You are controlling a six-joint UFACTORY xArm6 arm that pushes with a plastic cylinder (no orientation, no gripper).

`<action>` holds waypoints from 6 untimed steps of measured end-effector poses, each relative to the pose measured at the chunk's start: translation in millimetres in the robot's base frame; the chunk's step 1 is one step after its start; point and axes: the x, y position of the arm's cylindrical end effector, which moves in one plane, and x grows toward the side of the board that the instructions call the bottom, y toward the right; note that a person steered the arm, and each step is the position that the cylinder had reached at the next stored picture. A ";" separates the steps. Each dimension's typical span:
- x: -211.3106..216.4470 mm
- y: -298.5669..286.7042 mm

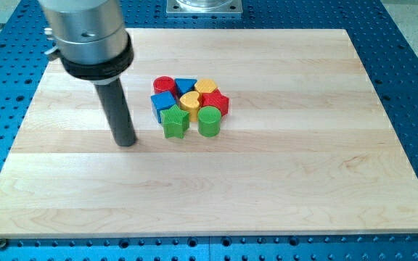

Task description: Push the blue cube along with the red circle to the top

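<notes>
camera view: my tip (126, 142) left of blue cube (162, 102) and red circle (164, 85), no hand fitted.

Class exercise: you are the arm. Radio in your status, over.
My tip on the board, left of the cluster, touching nothing. Blue cube just below red circle, on the cluster's left edge. Green star beside the cube, below it.

My arm is hanging upright at the view's upper left, its dark rod pointing straight down, my tip (125, 143) touching down.
</notes>
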 end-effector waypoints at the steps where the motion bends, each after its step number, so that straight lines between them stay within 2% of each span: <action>1: -5.1 28.0; 3: -40.6 45.9; 5: -120.9 84.5; 6: -141.7 87.8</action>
